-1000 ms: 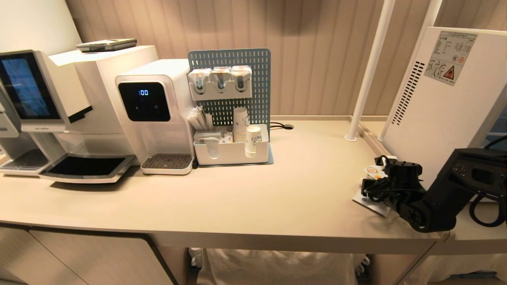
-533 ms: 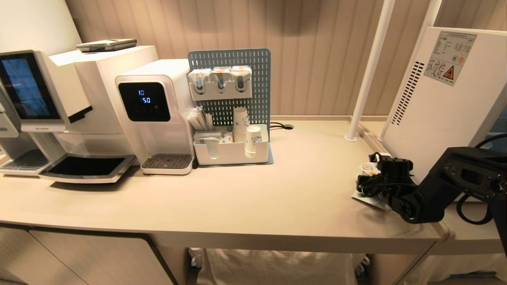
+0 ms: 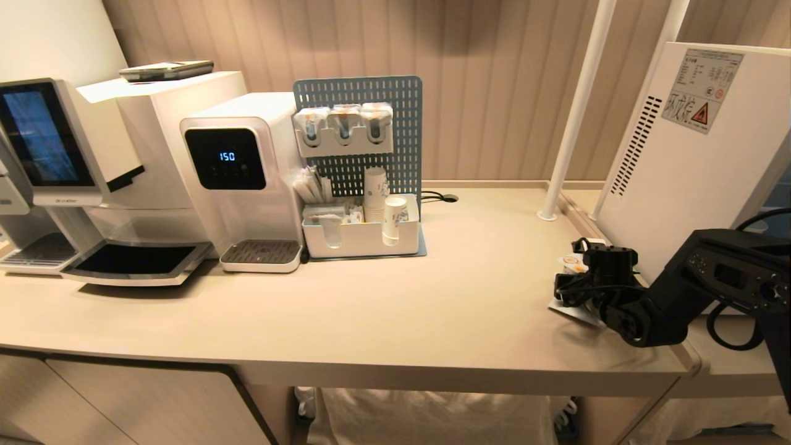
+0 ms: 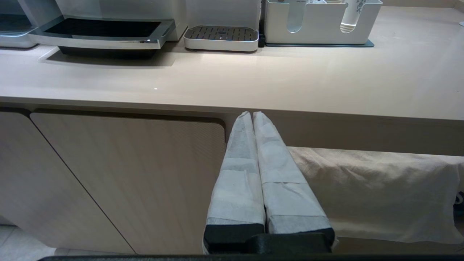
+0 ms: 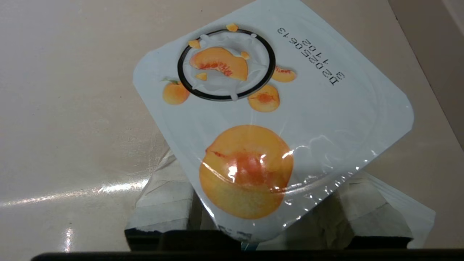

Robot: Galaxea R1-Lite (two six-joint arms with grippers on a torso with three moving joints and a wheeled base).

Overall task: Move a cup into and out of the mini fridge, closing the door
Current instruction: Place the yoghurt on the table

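The cup [image 3: 571,264] is a small white pot with a peach-printed foil lid [image 5: 275,119]. It hangs just above the counter [image 3: 432,309] at its right end, beside the mini fridge [image 3: 692,161]. My right gripper [image 3: 581,278] is shut on it, with a taped finger on either side under the lid [image 5: 261,170]. The fridge shows only its plain white side with vent slots and a warning label, and its door is out of view. My left gripper [image 4: 252,115] is shut on nothing, parked below the counter's front edge before a cabinet door.
The flat white shape at the right gripper is its own taped finger. Two white poles [image 3: 575,117] rise behind the fridge. A coffee machine [image 3: 93,167], a water dispenser [image 3: 244,173] and a pegboard caddy with paper cups [image 3: 364,210] line the back left.
My right gripper has carried the cup a little to the left and farther back along the counter, beside the fridge. The left arm has not moved.
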